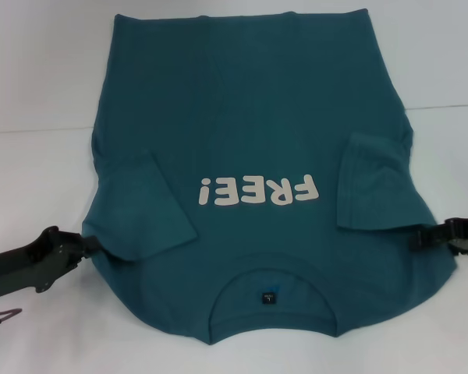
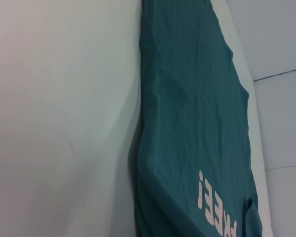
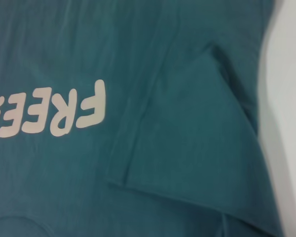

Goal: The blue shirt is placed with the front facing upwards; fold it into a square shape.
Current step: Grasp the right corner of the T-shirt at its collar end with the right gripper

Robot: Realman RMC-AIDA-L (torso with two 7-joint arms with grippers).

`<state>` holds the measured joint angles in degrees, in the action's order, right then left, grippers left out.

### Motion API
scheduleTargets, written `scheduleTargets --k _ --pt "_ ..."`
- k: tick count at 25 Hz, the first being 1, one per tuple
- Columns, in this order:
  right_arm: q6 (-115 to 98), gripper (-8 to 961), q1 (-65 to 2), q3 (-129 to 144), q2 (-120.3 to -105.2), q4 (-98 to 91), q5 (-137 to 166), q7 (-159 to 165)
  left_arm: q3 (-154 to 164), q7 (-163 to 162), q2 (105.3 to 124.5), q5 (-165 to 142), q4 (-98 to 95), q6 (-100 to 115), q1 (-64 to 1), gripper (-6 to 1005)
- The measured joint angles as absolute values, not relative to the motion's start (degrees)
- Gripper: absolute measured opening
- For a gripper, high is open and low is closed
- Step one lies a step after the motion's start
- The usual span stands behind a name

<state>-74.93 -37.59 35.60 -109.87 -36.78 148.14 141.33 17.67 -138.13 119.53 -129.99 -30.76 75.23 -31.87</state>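
The blue shirt [image 1: 249,117] lies flat on the white table [image 1: 39,78], front up, with its collar and small dark neck label [image 1: 269,296] nearest me. The white "FREE!" print [image 1: 257,189] reads upside down. Both short sleeves are folded inward: one [image 1: 144,210] on the left, one [image 1: 374,183] on the right. My left gripper [image 1: 92,246] rests at the shirt's left edge near the shoulder. At the right shoulder edge is my right gripper [image 1: 416,236]. The left wrist view shows the shirt [image 2: 197,98] along its side, and the right wrist view shows the folded sleeve [image 3: 197,133] beside the print [image 3: 54,113].
Bare white table surrounds the shirt on the left, right and far side. A thin seam line [image 1: 452,105] crosses the table at the right. A small reddish wire hook [image 1: 4,313] hangs under my left arm at the lower left.
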Motion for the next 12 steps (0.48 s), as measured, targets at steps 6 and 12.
scheduleTargets --k 6,12 --pt "-74.78 856 -38.53 35.34 -110.36 -36.52 145.62 140.82 17.67 -138.15 119.54 -129.99 -30.76 75.20 -31.94 49" --pt "-77.86 857 -38.57 35.37 -110.10 -36.41 139.01 138.28 17.64 -138.15 119.53 -129.95 -30.76 75.15 -31.64 49"
